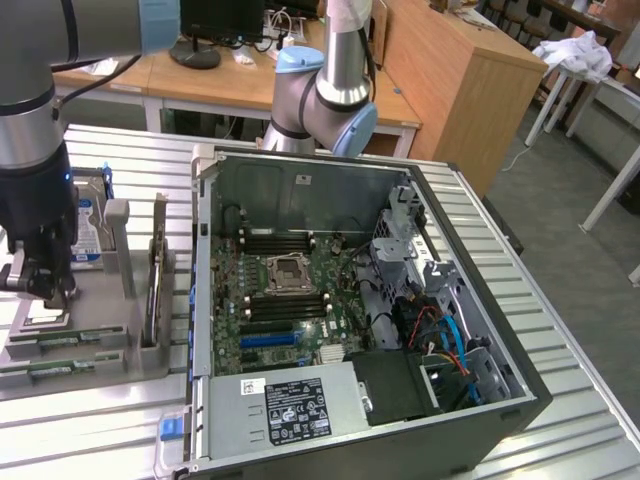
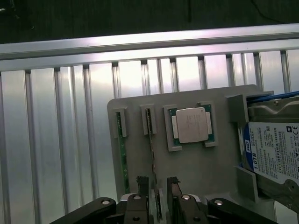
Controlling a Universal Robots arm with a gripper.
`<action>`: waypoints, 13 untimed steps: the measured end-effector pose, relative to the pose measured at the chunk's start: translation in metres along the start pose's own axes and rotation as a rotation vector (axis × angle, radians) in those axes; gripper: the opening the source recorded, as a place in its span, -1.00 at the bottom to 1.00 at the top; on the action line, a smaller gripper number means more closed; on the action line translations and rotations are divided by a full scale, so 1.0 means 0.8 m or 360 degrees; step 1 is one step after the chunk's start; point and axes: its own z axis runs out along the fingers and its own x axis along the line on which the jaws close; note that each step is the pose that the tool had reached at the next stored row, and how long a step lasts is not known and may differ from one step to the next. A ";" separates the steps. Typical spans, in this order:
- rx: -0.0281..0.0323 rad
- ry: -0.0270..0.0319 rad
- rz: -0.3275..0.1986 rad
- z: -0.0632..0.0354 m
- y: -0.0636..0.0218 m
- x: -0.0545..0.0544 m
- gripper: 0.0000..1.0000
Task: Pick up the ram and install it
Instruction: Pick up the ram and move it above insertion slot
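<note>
Two green ram sticks stand on edge in slots of a grey holder tray (image 2: 196,172). One ram stick (image 2: 150,135) runs in between my gripper's (image 2: 157,186) two fingers, which stand open on either side of it without pinching it. The other ram stick (image 2: 122,154) lies one slot further out. In the exterior view my gripper (image 1: 45,292) hangs over the tray (image 1: 110,335) at the exterior view's left, just above the ram sticks (image 1: 62,345). The open computer case (image 1: 350,300) shows the motherboard with its black memory slots (image 1: 275,242).
A square silver processor chip (image 2: 191,125) lies in the tray beside the ram. A silver hard drive with a blue label (image 2: 273,149) stands in the tray's far end (image 1: 85,235). The ribbed aluminium table (image 2: 56,140) surrounds the tray. A second robot arm base (image 1: 320,95) stands behind the case.
</note>
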 end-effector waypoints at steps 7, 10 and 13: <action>-0.00003 0.00005 -0.0008 0.000 0.001 0.008 -0.40; -0.00003 0.00007 -0.0012 0.000 0.002 0.012 -0.40; -0.00005 0.00010 -0.0017 0.000 0.002 0.016 -0.40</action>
